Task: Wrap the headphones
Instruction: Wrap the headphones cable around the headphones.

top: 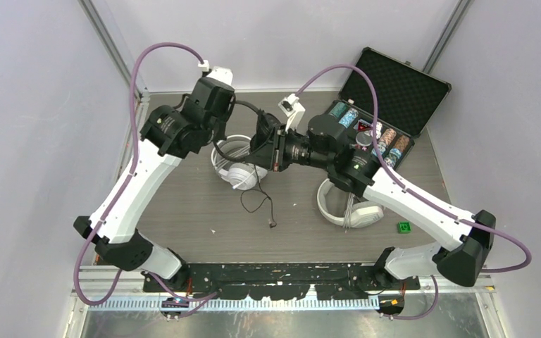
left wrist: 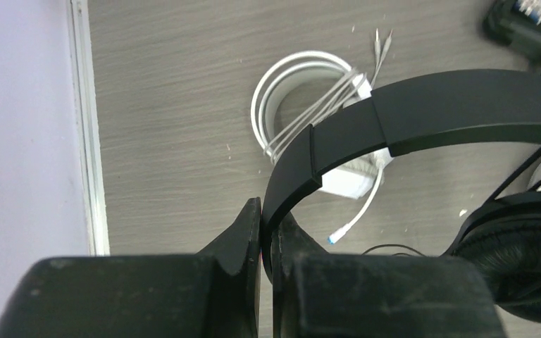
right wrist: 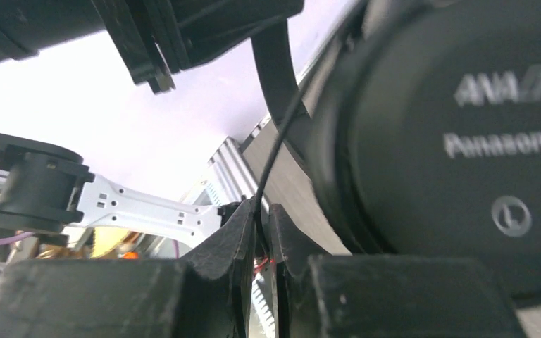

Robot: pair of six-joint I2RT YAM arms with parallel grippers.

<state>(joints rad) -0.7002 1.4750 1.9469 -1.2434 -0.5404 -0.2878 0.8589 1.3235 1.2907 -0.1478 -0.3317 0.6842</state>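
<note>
The black headset (top: 253, 116) hangs in the air between my two grippers at the back middle. My left gripper (top: 227, 116) (left wrist: 268, 211) is shut on its black headband (left wrist: 423, 113); one padded cup (left wrist: 521, 264) shows at the lower right. My right gripper (top: 262, 144) (right wrist: 259, 211) is closing on its thin black cable (right wrist: 275, 155), beside a cup marked Panasonic (right wrist: 465, 141). The cable's loose end trails on the table (top: 264, 204). One white headset (top: 236, 167) lies below the grippers, another (top: 349, 208) under my right arm. A white headset with cable wound on it (left wrist: 303, 91) shows in the left wrist view.
An open black case of coloured poker chips (top: 384, 105) stands at the back right. A small green object (top: 403, 227) lies near the right front. Walls and metal rails close in the table on the left, back and right.
</note>
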